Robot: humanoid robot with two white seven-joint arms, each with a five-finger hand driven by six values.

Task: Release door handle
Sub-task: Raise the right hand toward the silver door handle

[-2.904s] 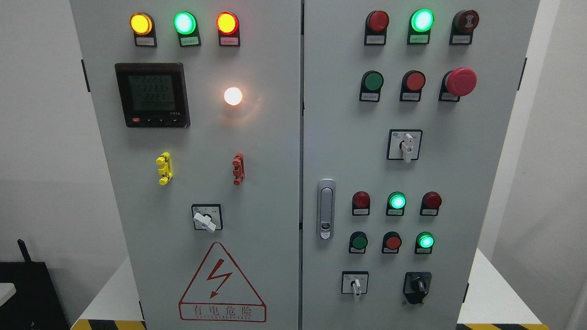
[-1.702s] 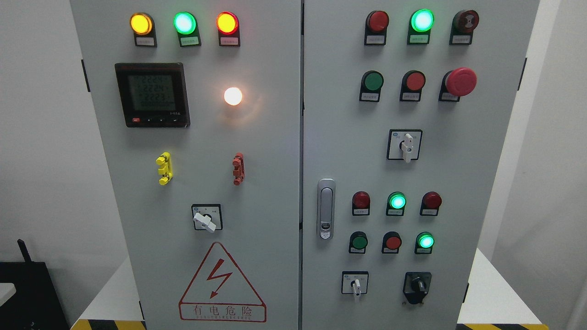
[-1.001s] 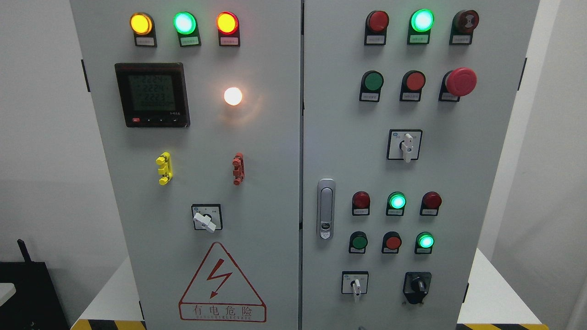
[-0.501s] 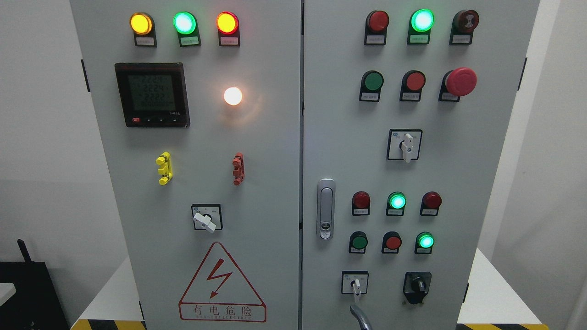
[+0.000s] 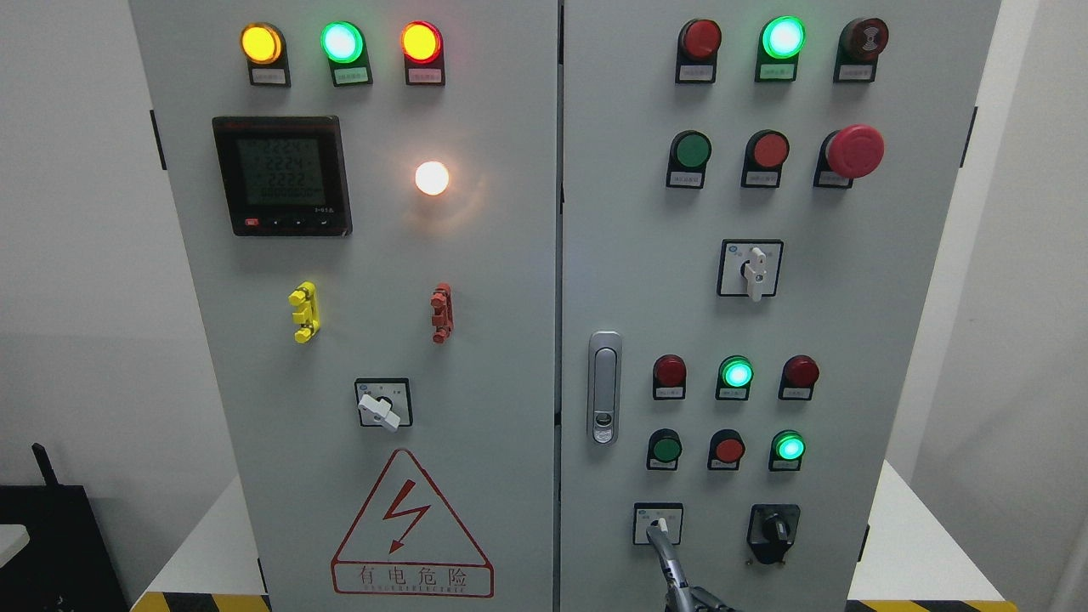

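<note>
Head view: right hand (image 5: 677, 580) pokes in at the bottom edge, mostly cut off, so its grip I cannot tell. One door handle (image 5: 604, 387) sits untouched above it, on the right door's left edge. Risk: the hand nudging the lower selector switch (image 5: 657, 524) it overlaps. Four selector switches, two doors.

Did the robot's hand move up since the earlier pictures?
No. The hand has come further into view from the bottom edge, and a finger now reaches the small white selector switch, well below the door handle.
</note>
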